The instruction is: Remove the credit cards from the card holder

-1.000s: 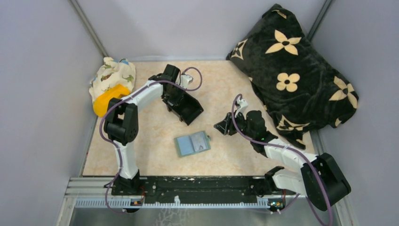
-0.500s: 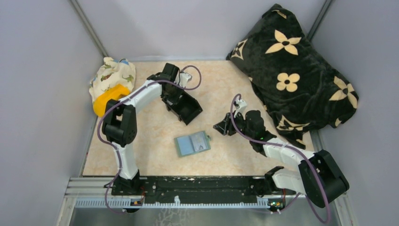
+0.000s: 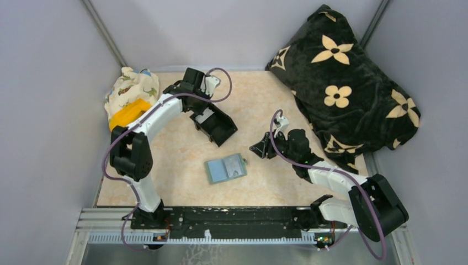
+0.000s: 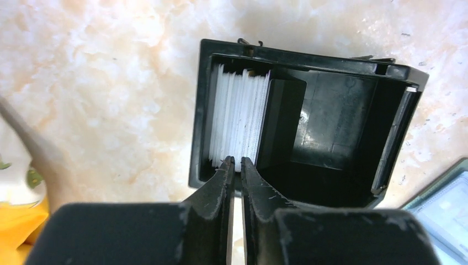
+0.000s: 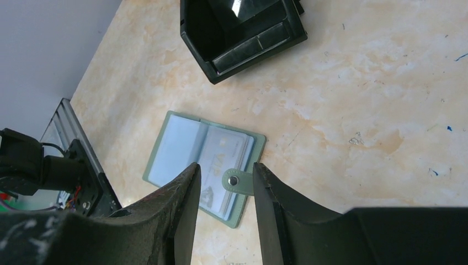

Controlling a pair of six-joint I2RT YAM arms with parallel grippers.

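The table (image 3: 182, 182) has a dark flowered blanket (image 3: 342, 77) heaped at its far right corner and a printed cloth (image 3: 131, 88) at the far left. I can read no lettering on either. Neither has any part in the job as it stands. The black box (image 3: 218, 126) sits left of centre towards the back, and the left claw (image 4: 236, 161) hangs over its near rim. Its fingers are pinched to a thin slit with nothing that I can make out between them. The tips point at a white stack (image 4: 240, 116) standing on edge against the box's left wall. I cannot tell whether that stack came out of the holder. The holder (image 3: 225, 168) lies spread open and flat near the middle of the table, in front of the box and well apart from it. The right claw (image 5: 226, 165) hovers above it, partly open and gripping nothing, with the snap tab (image 5: 236, 181) showing in the gap. To my eye the job is unfinished. The right-hand pockets still carry cards (image 5: 232, 160), layered one over another, and the left-hand side is too pale to judge as full or empty. The only writing I can read is "VIP" on the top pale card (image 5: 223, 152).
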